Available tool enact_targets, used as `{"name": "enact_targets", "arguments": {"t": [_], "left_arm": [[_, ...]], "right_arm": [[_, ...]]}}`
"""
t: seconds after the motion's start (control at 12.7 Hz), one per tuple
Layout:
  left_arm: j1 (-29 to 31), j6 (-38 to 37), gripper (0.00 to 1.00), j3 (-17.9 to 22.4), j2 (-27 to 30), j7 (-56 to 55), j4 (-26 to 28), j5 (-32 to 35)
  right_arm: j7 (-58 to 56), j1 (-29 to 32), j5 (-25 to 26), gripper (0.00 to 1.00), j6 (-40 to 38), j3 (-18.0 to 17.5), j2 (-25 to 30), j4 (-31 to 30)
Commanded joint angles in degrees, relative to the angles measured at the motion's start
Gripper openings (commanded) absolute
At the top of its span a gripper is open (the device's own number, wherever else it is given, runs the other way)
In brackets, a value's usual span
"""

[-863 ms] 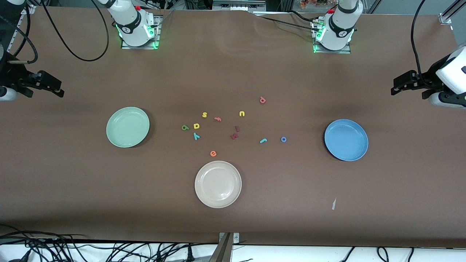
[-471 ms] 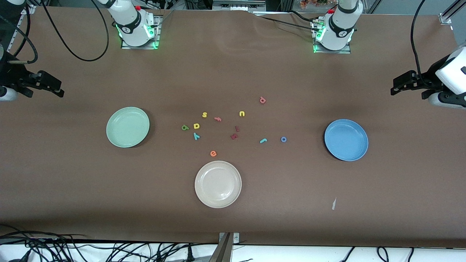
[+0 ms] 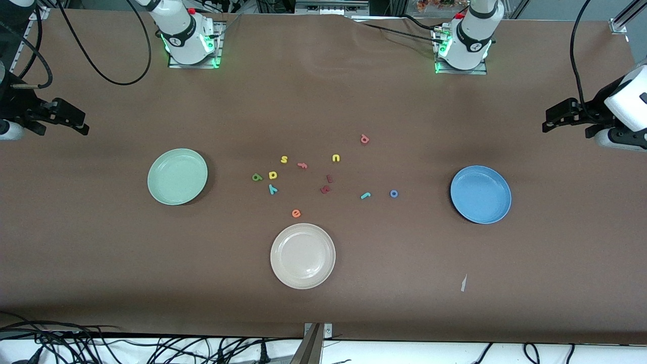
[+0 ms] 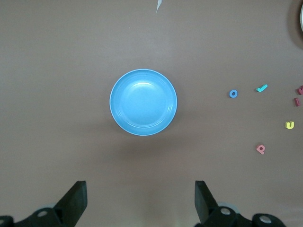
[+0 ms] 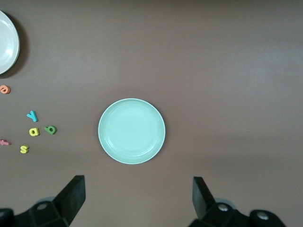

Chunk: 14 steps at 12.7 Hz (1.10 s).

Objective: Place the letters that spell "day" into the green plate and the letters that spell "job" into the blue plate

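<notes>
With both claws released and empty, the right gripper [image 5: 134, 201] hung beside the round mint-green plate [image 3: 177, 176], the arm nearer the dark green foam letter, while the left gripper [image 4: 140, 201] waited.

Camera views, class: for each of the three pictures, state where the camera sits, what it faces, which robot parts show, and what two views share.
Front view: high across the table, facing both bases; shows both arms, three plates and the scattered letters.
Left wrist view: on the left arm, looking down at the blue plate; open left gripper shows.
Right wrist view: on the right arm, looking down at the green plate; open right gripper shows.
Shared: the blue "o" appears in front and left wrist views.
</notes>
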<state>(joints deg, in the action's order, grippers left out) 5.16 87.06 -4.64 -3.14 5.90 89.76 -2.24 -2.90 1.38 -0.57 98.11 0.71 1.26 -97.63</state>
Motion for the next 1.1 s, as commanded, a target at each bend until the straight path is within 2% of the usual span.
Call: {"name": "enact_targets", "arguments": {"t": [0.0, 1.02], "left_arm": [[0.2, 0.2, 1.00, -0.1, 0.1, 0.4, 0.1, -1.0], [0.1, 0.2, 1.00, -0.1, 0.0, 0.4, 0.0, -0.9]], "right_arm": [[-0.7, 0.5, 0.6, 1.00, -0.3, -0.4, 1.2, -0.9], [-0.4, 0.4, 0.4, 1.00, -0.8, -0.5, 1.2, -0.9]]}}
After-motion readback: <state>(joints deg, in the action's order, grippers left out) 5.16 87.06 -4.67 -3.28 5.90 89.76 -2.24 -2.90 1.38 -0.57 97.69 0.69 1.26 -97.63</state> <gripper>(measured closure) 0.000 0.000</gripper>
